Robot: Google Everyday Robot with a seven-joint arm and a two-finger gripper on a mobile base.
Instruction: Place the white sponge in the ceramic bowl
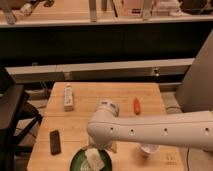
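The dark green ceramic bowl (79, 161) sits at the table's front edge, partly cut off by the bottom of the view. The white sponge (95, 159) is a pale block inside the bowl's rim. My gripper (101, 149) points down right above the sponge and bowl, mostly hidden beneath my white arm (150, 131), which reaches in from the right.
A long white bottle lies at the table's back left. A small red object (136, 105) lies at the back right. A black remote-like object (55, 141) lies left of the bowl. A small white cup (149, 148) stands to its right. A dark chair (12, 115) stands at the left.
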